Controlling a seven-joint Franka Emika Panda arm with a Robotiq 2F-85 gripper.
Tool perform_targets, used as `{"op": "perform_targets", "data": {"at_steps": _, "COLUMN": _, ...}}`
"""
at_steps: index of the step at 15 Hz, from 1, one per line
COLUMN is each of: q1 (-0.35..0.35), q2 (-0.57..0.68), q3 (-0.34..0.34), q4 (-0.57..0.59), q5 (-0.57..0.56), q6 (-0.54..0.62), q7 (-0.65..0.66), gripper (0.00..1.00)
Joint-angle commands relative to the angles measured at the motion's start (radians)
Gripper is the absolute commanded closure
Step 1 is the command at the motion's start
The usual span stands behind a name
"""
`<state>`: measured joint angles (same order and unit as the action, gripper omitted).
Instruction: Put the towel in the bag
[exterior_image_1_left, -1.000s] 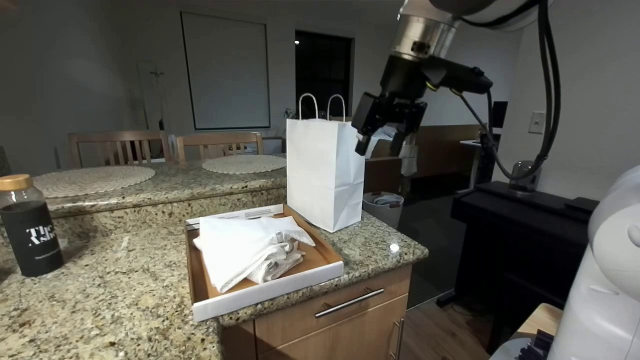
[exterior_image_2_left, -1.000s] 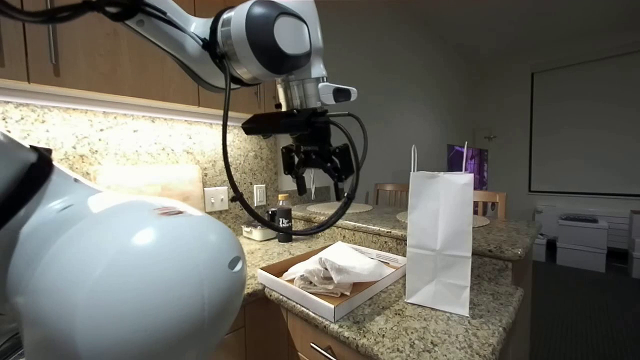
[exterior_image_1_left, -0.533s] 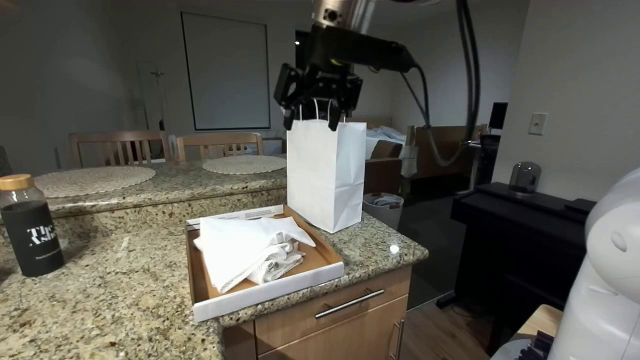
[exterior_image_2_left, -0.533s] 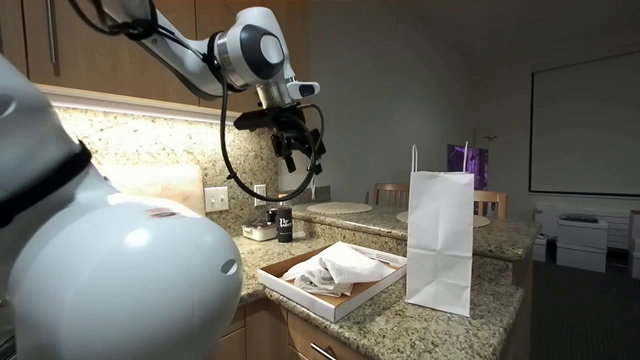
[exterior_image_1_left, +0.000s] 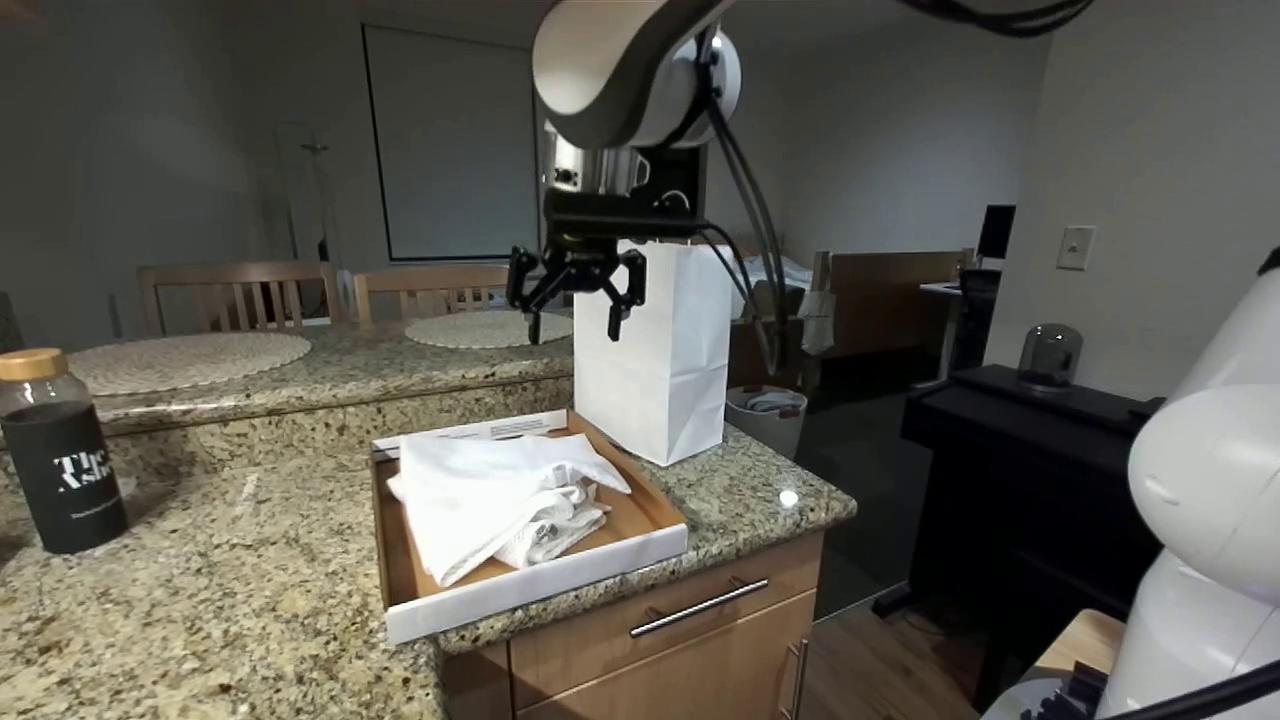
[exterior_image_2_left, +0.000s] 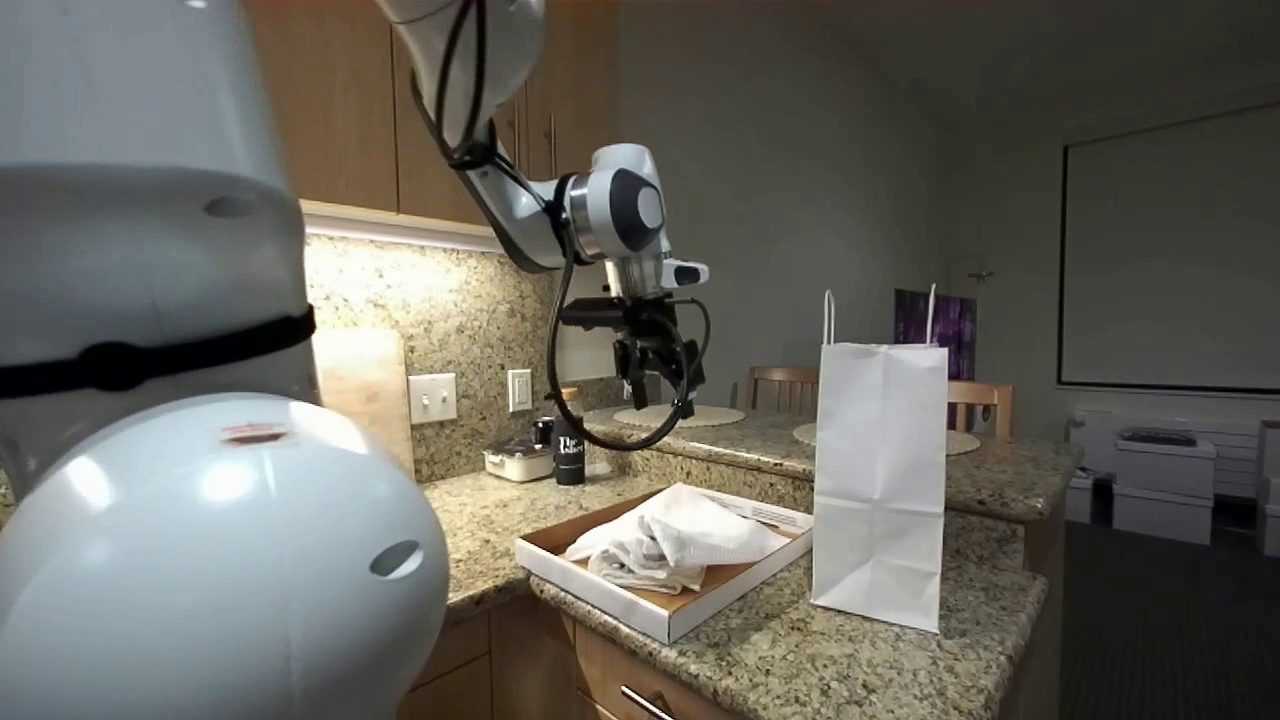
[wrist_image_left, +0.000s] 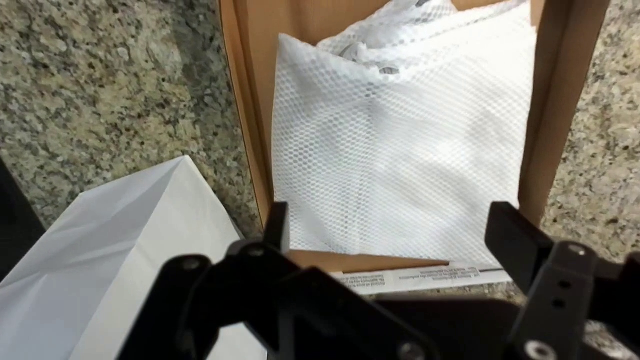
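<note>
Hovering with gripper (exterior_image_1_left: 574, 333) stretched wide, well above the white towel (wrist_image_left: 405, 170) in the cardboard tray (exterior_image_1_left: 540, 586), just beside the upright paper bag (exterior_image_2_left: 878, 480) on the counter (exterior_image_1_left: 250, 570)!

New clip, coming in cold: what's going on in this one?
A robot arm hangs over the cardboard tray on the kitchen counter, its jaws open and holding nothing. In the tray lies the white towel, along with a second white cloth, crumpled up. The white paper bag stands upright beside the tray. The job is to put the towel in the bag, and the grasp has not yet been made.
</note>
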<state>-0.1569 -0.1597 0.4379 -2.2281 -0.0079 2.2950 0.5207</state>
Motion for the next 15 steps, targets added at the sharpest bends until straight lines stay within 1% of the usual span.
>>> {"op": "perform_targets", "data": {"at_steps": 1, "q1": 0.113, "q2": 0.241, "q3": -0.1, "q4": 0.138, "q5": -0.049, "q6": -0.023, "q7": 0.059, "gripper": 0.0}}
{"op": "perform_targets", "data": {"at_steps": 3, "q1": 0.178, "q2": 0.307, "q3": -0.161, "q4": 0.195, "q5": -0.036, "q6": -0.054, "q7": 0.058, "gripper": 0.0}}
{"op": "perform_targets", "data": {"at_steps": 5, "q1": 0.229, "q2": 0.294, "q3": -0.213, "q4": 0.227, "q5": -0.017, "q6": -0.088, "q7": 0.06, "gripper": 0.0}}
{"op": "perform_targets", "data": {"at_steps": 6, "q1": 0.242, "q2": 0.304, "q3": -0.232, "q4": 0.183, "q5": -0.01, "q6": -0.028, "q7": 0.014, "gripper": 0.0}}
{"op": "perform_targets", "data": {"at_steps": 7, "q1": 0.256, "q2": 0.313, "q3": -0.245, "q4": 0.208, "q5": -0.011, "q6": -0.044, "q7": 0.02, "gripper": 0.0}}
{"op": "perform_targets", "data": {"at_steps": 9, "q1": 0.264, "q2": 0.311, "q3": -0.251, "q4": 0.233, "q5": -0.012, "q6": -0.068, "q7": 0.027, "gripper": 0.0}}
{"op": "perform_targets", "data": {"at_steps": 10, "q1": 0.254, "q2": 0.368, "q3": -0.253, "q4": 0.267, "q5": 0.05, "q6": -0.093, "q7": -0.03, "gripper": 0.0}}
{"op": "perform_targets", "data": {"at_steps": 12, "q1": 0.258, "q2": 0.411, "q3": -0.268, "q4": 0.265, "q5": 0.116, "q6": -0.093, "q7": -0.08, "gripper": 0.0}}
{"op": "perform_targets", "data": {"at_steps": 15, "q1": 0.262, "q2": 0.483, "q3": -0.291, "q4": 0.28, "q5": 0.17, "q6": -0.1, "q7": -0.117, "gripper": 0.0}}
